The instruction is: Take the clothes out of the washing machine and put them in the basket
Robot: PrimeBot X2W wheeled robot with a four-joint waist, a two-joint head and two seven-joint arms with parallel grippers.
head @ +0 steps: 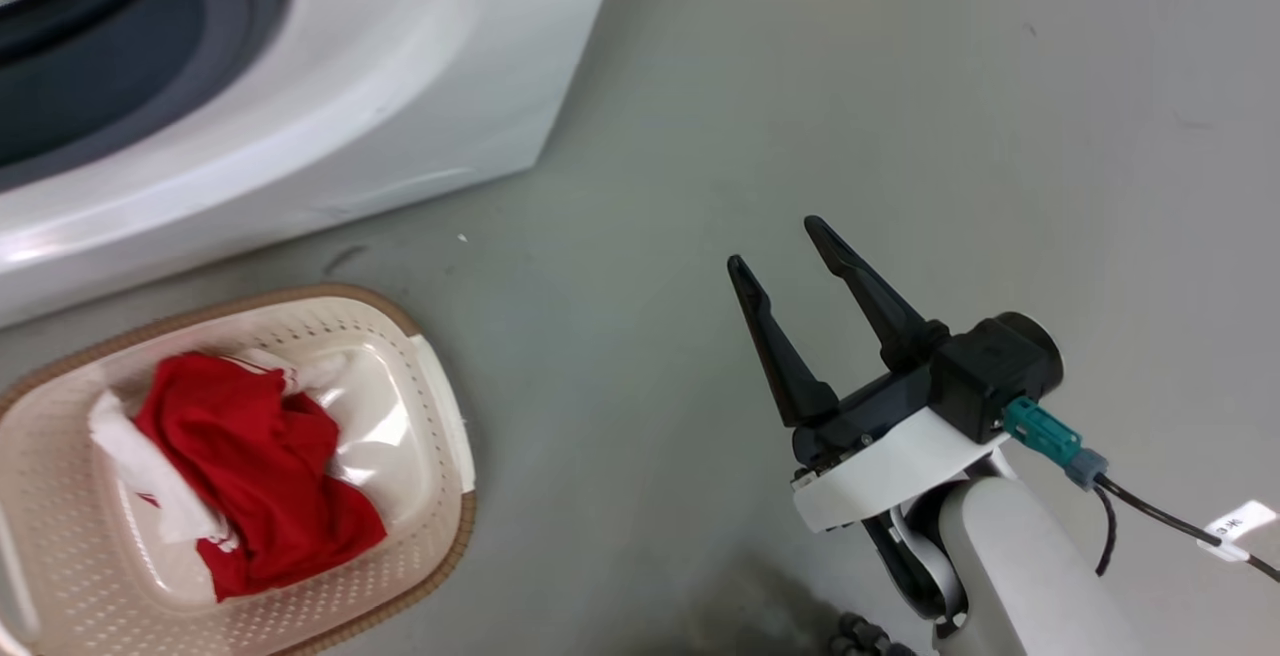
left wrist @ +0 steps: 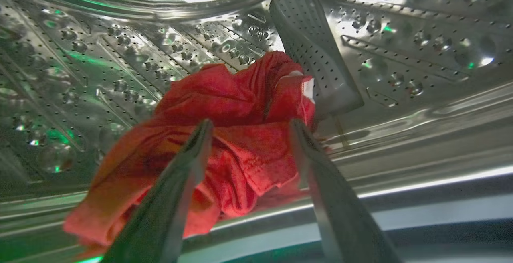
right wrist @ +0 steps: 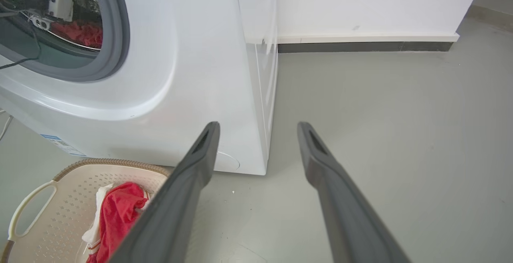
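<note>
Facing red clothes (left wrist: pixel 240 90), the left pincer (left wrist: pixel 250 124) gapes.

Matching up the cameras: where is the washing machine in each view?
Head view: the washing machine takes the upper left.
Left wrist view: its steel drum, seen from inside.
Right wrist view: washing machine in the left half, porthole top left.
Shared landmark: the red garment in the drum, both wrist views.

Red clothes (left wrist: pixel 224 94), drum (left wrist: pixel 120 54), left tool (left wrist: pixel 250 122) perhaps touching
</note>
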